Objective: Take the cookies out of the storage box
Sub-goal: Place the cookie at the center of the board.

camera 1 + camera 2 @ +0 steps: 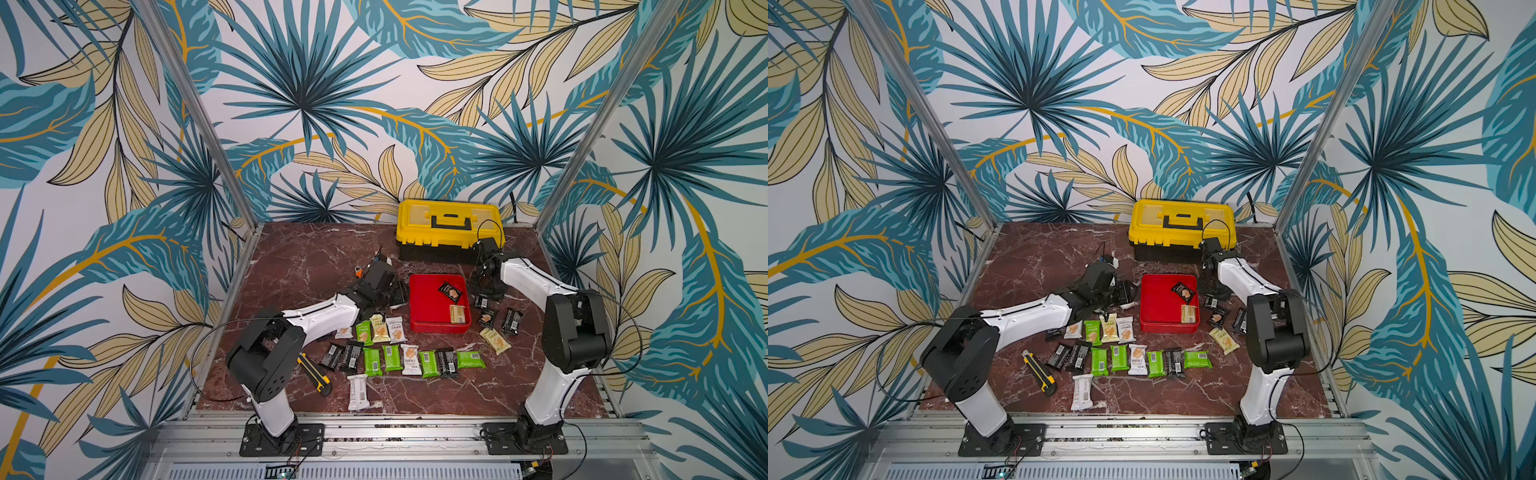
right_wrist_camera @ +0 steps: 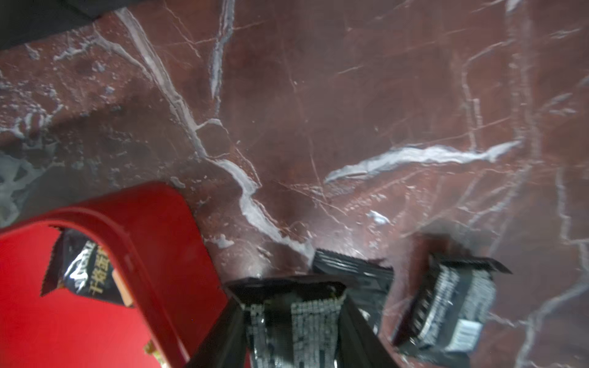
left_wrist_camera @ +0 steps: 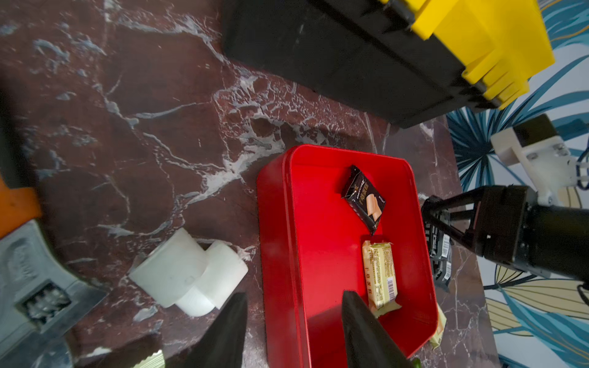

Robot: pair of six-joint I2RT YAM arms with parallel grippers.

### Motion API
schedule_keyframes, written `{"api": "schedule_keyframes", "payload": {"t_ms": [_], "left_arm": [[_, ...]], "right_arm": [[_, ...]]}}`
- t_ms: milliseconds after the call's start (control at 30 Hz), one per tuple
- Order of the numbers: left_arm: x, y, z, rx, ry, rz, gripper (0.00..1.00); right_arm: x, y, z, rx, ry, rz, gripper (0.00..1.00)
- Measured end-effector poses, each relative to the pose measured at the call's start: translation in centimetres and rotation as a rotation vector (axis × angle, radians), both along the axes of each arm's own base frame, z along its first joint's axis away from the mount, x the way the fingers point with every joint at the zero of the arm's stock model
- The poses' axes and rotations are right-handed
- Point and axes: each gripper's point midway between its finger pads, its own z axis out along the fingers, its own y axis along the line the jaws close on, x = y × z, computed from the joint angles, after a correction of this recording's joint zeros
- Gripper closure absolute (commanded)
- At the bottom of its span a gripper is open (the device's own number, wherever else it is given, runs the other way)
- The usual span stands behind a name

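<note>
1. Centrally in both top views, the shallow square red storage box [image 1: 419, 307] [image 1: 1154, 307] sits on the dark red marble tabletop [image 1: 311, 257]; the yellow-and-black plastic toolbox [image 1: 449, 226] stands just above it in the frame.
2. Two cookies lie inside the box: a black wrapped packet picturing a tan biscuit [image 1: 451, 291] towards its upper right corner; a cream wrapped packet [image 1: 458, 313] along its right wall, near the lower right corner.
3. The left gripper [image 3: 294, 293] is at the box's left edge, jaws parted with nothing between them; in the left wrist view one finger [image 3: 229, 331] is over the marble, the other over the box floor.
4. The right gripper [image 2: 290, 296] is just right of the box, outside it; its jaws are closed on a black foil packet with white print [image 2: 287, 321], low over the marble; whether that packet touches the table I cannot tell.
5. Loose rows of green, white, cream and black packets [image 1: 392, 357] lie on the table below the box, at lower centre; a few more black ones and a cream one [image 1: 494, 340] lie to its lower right.
6. A white plastic pipe elbow [image 3: 188, 274] lies on the marble near the box, apart from it; a yellow-and-black utility knife [image 1: 314, 374] lies at lower left, beside the left arm.
</note>
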Motion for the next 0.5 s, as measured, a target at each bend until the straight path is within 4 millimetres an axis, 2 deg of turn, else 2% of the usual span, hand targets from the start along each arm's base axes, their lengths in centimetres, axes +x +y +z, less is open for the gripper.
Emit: {"api": "schedule_keyframes", "payload": {"t_ms": [333, 500], "left_arm": [[-0.6, -2.1, -1.8, 0.025, 0.083, -0.091, 0.43], [-0.9, -3.2, -2.9, 0.029, 0.126, -0.126, 0.48]], "right_arm": [[0.1, 0.3, -2.1, 0.031, -0.009, -0.036, 0.43], [-0.2, 0.2, -2.1, 0.032, -0.011, -0.043, 0.39]]}}
